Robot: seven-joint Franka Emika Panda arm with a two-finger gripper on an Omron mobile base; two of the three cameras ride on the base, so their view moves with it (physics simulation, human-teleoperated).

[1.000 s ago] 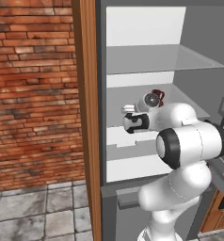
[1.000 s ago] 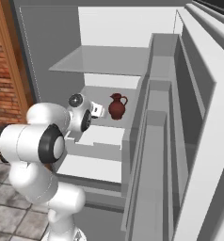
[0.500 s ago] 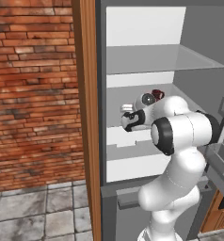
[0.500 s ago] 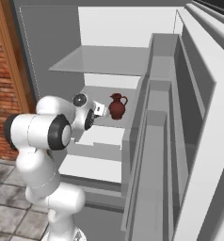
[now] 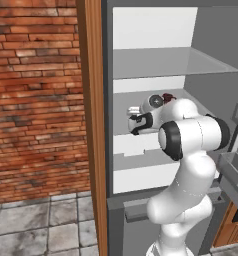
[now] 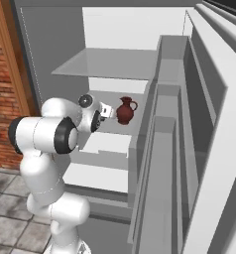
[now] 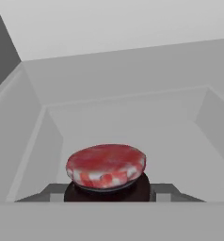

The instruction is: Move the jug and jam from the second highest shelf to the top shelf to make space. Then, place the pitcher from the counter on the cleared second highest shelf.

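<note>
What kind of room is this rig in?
Most likely a kitchen, rendered: an open grey fridge with the second highest shelf carrying the jug and the jam, a brick wall beside it, and a stone-tile floor.

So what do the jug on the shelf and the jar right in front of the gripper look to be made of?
The jug looks like glazed ceramic: an even red-brown body with a soft sheen on the belly, and an opaque loop handle. The jar seems to be dark glass, though little of it shows below its top. The top looks like a red-and-white checked cloth cover, puffed and gathered at the rim, not bare metal.
</note>
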